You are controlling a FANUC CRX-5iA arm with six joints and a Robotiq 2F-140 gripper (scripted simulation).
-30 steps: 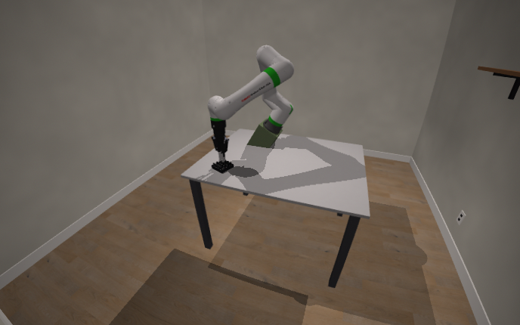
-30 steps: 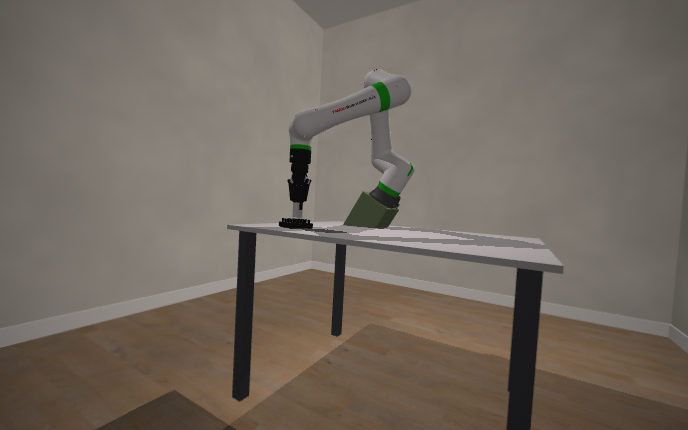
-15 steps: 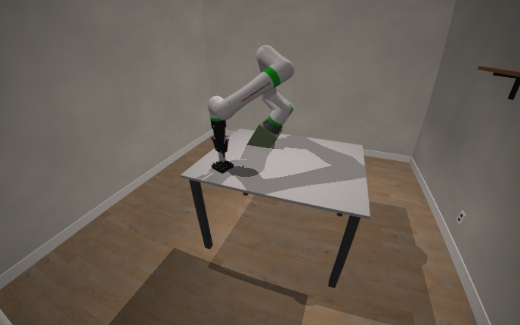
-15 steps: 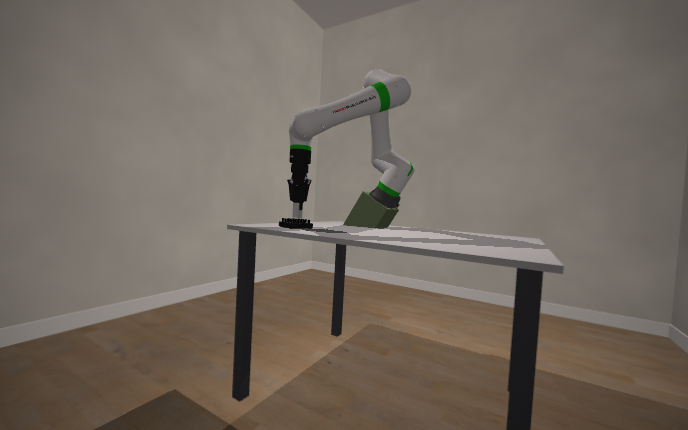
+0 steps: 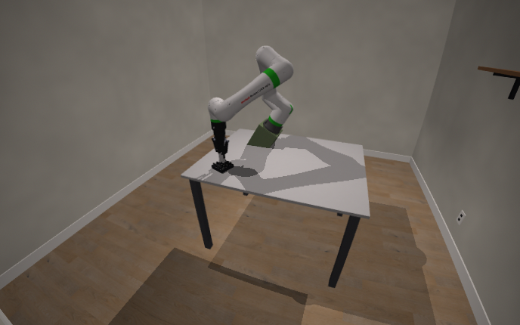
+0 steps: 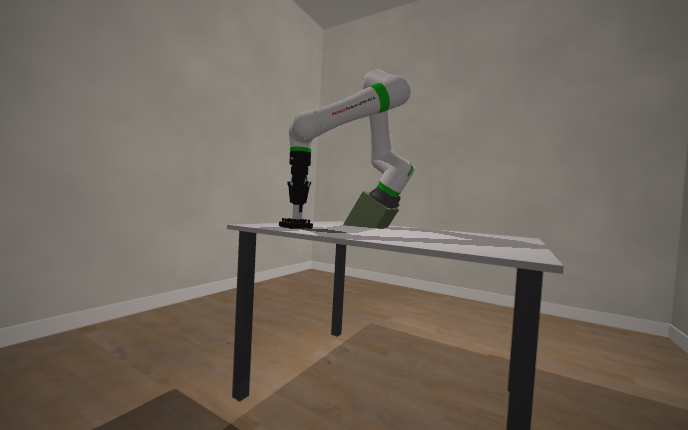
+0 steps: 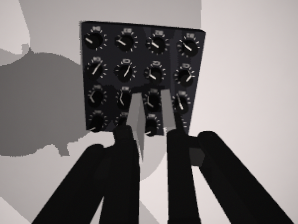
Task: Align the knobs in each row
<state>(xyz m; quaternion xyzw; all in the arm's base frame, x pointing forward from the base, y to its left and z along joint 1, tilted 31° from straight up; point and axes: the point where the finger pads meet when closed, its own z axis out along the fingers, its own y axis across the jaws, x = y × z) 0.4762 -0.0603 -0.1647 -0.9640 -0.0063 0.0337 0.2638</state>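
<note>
The black knob box (image 5: 222,167) (image 6: 295,224) (image 7: 110,56) stands on the table; the wrist view shows its names upside down, row D at the top and knob 1 at the right. My gripper (image 5: 221,161) (image 6: 297,217) (image 7: 152,105) points down with narrowly parted fingers on either side of knob B2 (image 7: 152,102), not clamped; the exact tip height is unclear. In the wrist view, row D lines all point upper left. Knob C2 (image 7: 156,74) points upper left, while C4, C3 and C1 point upper right. Knob B1 (image 7: 181,103) points more upward than B4. Fingers hide parts of rows A and B.
The white table (image 5: 306,191) (image 6: 431,252) carries the arm on a green slanted base block (image 5: 263,137) (image 6: 369,210). The box is near the table's left end. Arm shadows lie across the table top. A wall shelf (image 5: 500,71) is far to the right.
</note>
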